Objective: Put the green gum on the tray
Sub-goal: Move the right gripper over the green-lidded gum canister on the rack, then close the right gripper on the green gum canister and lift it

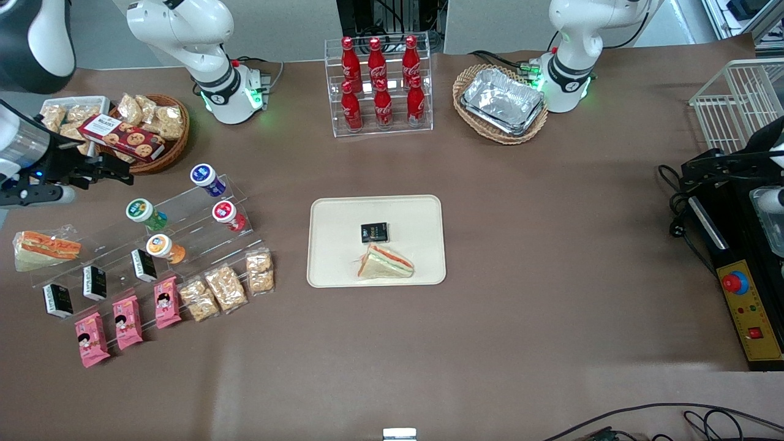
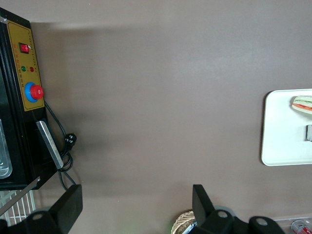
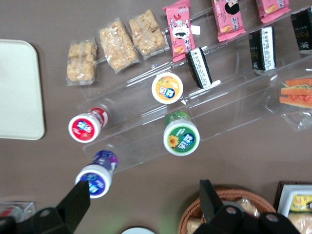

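The green gum (image 1: 145, 213) lies on a clear stepped rack (image 1: 184, 211), its white lid with the green-and-yellow label toward the front camera. It also shows in the right wrist view (image 3: 181, 136). The cream tray (image 1: 343, 220) lies mid-table, toward the parked arm from the rack, and its corner shows in the right wrist view (image 3: 17, 87). My right gripper (image 1: 113, 173) hovers open and empty above the table. It is beside the snack basket and farther from the front camera than the green gum. Its fingers (image 3: 80, 195) frame bare table above the rack.
The rack also holds a purple-lidded bottle (image 1: 207, 179), a red one (image 1: 228, 214), an orange one (image 1: 164, 247) and black packets. A sandwich (image 1: 384, 263) and a black packet (image 1: 374, 232) lie on the tray. A wicker snack basket (image 1: 174, 144) stands by the gripper.
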### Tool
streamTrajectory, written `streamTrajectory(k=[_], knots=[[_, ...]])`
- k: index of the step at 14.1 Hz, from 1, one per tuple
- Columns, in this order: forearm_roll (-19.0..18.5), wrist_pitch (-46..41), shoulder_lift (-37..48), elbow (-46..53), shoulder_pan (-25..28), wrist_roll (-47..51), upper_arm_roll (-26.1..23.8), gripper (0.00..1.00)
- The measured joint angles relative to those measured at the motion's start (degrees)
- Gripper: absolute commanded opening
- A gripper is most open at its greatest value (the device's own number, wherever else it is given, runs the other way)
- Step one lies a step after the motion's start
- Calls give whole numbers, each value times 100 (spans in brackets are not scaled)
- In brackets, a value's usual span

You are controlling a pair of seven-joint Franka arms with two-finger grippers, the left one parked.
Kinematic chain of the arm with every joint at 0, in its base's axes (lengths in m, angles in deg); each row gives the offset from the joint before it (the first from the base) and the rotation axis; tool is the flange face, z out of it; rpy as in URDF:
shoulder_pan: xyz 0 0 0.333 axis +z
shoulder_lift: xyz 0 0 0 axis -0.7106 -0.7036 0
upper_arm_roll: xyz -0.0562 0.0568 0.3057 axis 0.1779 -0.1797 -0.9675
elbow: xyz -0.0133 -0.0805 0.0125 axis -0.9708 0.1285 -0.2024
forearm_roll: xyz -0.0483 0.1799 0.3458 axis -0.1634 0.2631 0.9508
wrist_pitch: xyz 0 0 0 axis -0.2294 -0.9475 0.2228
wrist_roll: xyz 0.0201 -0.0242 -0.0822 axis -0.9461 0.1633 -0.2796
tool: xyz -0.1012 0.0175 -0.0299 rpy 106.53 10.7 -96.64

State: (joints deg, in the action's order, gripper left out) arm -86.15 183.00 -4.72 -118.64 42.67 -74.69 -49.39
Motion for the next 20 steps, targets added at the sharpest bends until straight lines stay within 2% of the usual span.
streamTrajectory(k=[5, 13, 14, 16, 20], knots=[[-1, 1260, 3, -1064, -14, -850, 396, 100], [-1, 2280, -374, -1637, -15, -1039, 497, 99], [0, 2337, -375, -1692, -15, -1043, 497, 96], [0, 2463, -377, -1797, -15, -1055, 496, 83], [0, 2534, -377, -1861, -15, -1142, 492, 51]])
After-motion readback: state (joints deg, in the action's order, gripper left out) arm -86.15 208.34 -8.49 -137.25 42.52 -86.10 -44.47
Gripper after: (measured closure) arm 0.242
